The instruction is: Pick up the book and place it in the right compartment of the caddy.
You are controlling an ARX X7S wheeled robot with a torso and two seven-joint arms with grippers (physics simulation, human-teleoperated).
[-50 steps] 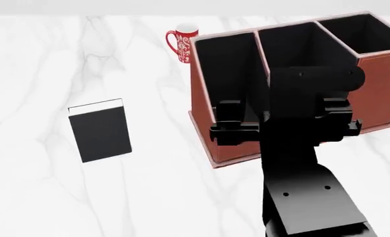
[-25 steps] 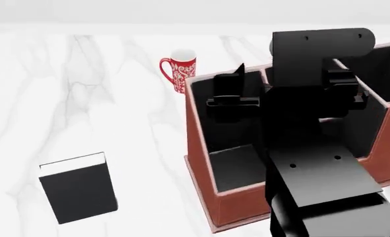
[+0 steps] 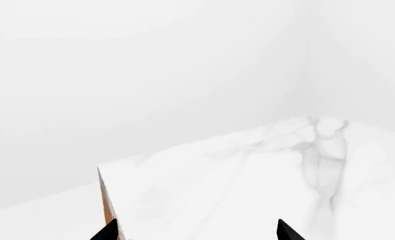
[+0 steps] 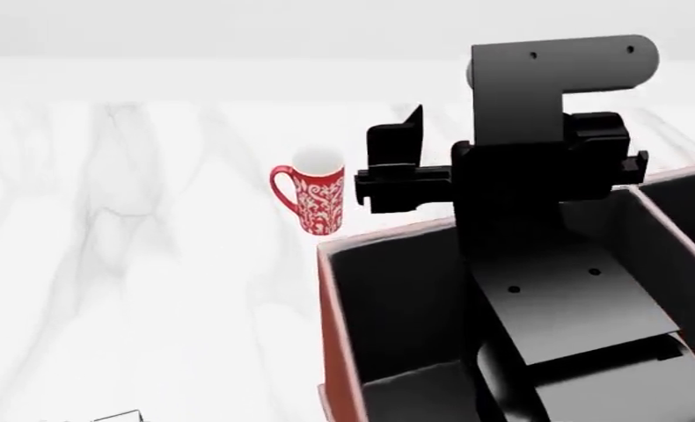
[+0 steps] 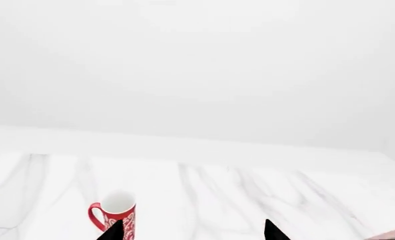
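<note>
A: Your right gripper [image 5: 192, 231] hangs high above the caddy [image 4: 336, 334], tips apart, nothing between them. It looks out over the marble table [image 5: 264, 185], with the red mug [image 5: 114, 212] ahead and to one side.

B: And the book [image 4: 115, 416]?

A: Only a corner shows, low on the table, well off to the left of the gripper and behind it. The pick-up hasn't begun, I'd say. Your left gripper [image 3: 196, 234] is also spread and empty. You'll want to swing back and down over the book.

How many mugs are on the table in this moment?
1. The red patterned ceramic mug stands upright on the white marble table, beyond the reddish-brown caddy's left corner. Others may hide behind the arm.
</note>
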